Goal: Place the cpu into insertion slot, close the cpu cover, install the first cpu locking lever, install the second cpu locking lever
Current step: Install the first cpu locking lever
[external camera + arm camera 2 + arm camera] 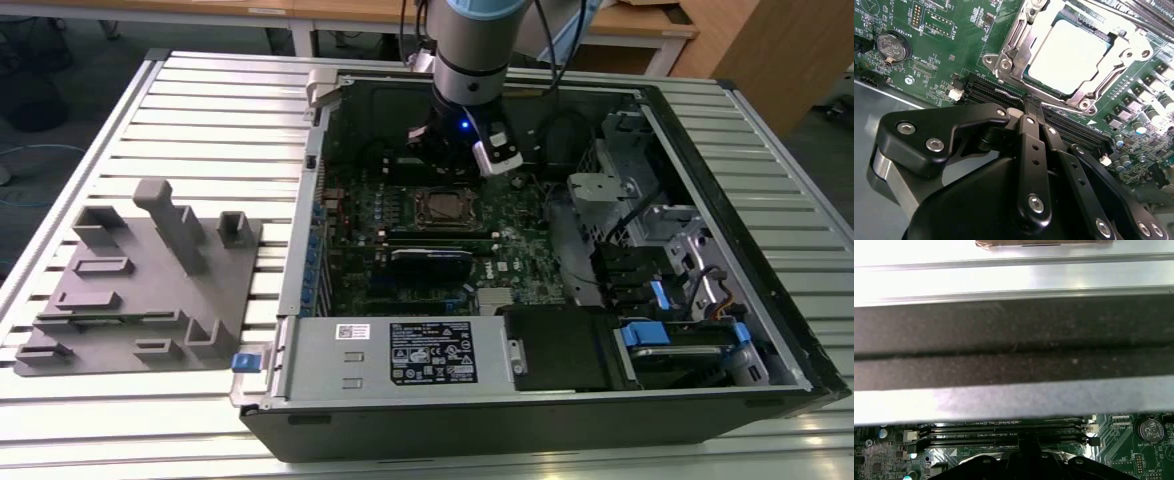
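**Claw pressed together at the socket edge; chip seated under its cover**

Claw (1031,106): your two fingers are pressed together, with nothing discernible between them. In the second wrist view the tips sit low over the black memory slots (1074,132), just beside the insertion slot (1081,100).

A thin silvery rod (1068,111) runs along the slot's edge nearest the tips. You cannot tell whether the tips touch it.

The cpu (1066,52) lies flat inside the insertion slot, its pale metal top facing up. The cpu cover (1015,39) is folded down around it, and the chip shows through the cut-out centre.

Beyond the slot you see the green motherboard (939,45) with a coin battery (891,47) well apart from the socket.

In the exterior view your arm (470,50) enters the open computer case (534,440) from 12 o'clock. The claw hangs just at 12 o'clock of the slot, close above the board.

The power supply (400,350) lies at 6 o'clock of the slot, and the drive bays (667,250) at 3 o'clock.

Outside the case, a grey fixture tray (134,270) rests at 9 o'clock on the slatted metal table (200,100).
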